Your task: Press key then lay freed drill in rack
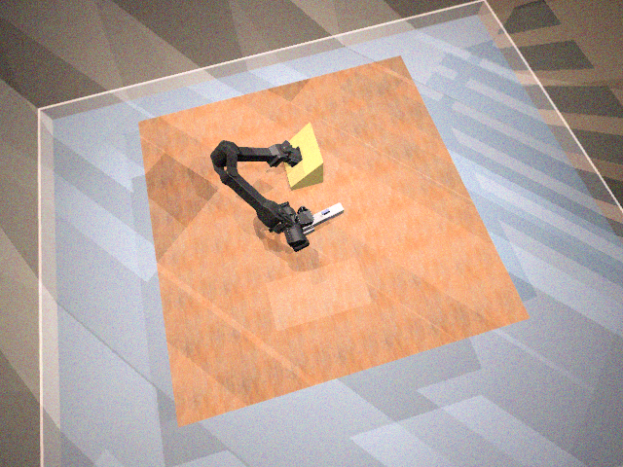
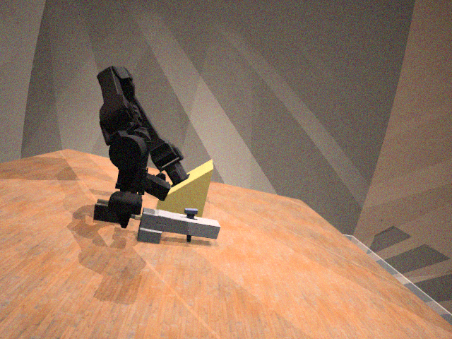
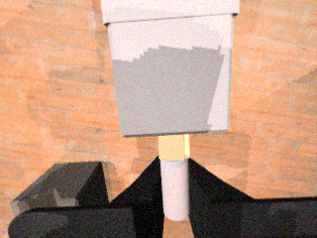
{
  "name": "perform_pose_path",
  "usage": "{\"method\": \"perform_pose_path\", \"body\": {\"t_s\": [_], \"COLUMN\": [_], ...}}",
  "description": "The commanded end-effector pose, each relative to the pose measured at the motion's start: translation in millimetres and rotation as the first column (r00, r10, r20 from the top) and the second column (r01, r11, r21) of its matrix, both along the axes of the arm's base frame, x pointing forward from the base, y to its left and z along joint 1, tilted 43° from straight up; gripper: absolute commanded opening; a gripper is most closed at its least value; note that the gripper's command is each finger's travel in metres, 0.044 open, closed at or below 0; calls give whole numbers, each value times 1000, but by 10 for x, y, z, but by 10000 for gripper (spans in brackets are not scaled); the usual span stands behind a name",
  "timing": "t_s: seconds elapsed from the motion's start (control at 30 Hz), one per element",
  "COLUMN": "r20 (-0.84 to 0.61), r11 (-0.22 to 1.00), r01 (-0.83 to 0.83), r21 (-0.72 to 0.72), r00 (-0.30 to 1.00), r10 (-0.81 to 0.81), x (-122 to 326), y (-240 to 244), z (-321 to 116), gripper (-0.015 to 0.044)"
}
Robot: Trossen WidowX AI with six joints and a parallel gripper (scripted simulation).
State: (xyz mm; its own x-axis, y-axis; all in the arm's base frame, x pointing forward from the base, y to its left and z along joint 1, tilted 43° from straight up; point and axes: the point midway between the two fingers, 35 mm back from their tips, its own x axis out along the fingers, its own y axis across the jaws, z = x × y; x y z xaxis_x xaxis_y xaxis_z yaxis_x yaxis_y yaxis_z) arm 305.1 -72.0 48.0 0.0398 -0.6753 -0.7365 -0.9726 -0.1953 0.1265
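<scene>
The drill (image 3: 175, 176) (image 2: 136, 217) sticks out of the near end of the grey-white housing (image 1: 336, 208) (image 2: 207, 228) (image 3: 168, 99). In the wrist view a pale rod and a tan section beside the housing show; the rest is hidden inside it. My gripper (image 2: 124, 221) (image 3: 171, 160) is shut on the drill's pale rod, low beside the housing. The blue key (image 1: 325, 212) (image 2: 191, 212) stands up from the housing's top, and a dark stem shows under the housing. A dark block (image 2: 102, 213) (image 3: 61, 183), which looks like the rack, lies beside my gripper, partly hidden by it.
A yellow wedge (image 1: 312, 151) (image 2: 195, 191) stands behind the housing, with the arm's base on its slope. The wooden table top (image 1: 402, 241) (image 2: 273, 270) bears everything. A pale low rim (image 1: 38, 200) runs around the blue floor.
</scene>
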Motion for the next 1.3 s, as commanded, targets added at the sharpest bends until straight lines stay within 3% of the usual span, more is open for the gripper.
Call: {"method": "perform_pose_path", "body": {"t_s": [0.0,0.7,1.27], "r20": [-2,-1,-2], "r11": [1000,1000,1000], "r01": [-2,-2,-2], "r21": [-3,-4,-4], "r00": [1000,1000,1000], "r10": [2,2,2], "x": [14,87,62], "y": [-43,-241,-188], "z": [50,268,181], "gripper": [0,0,440]}}
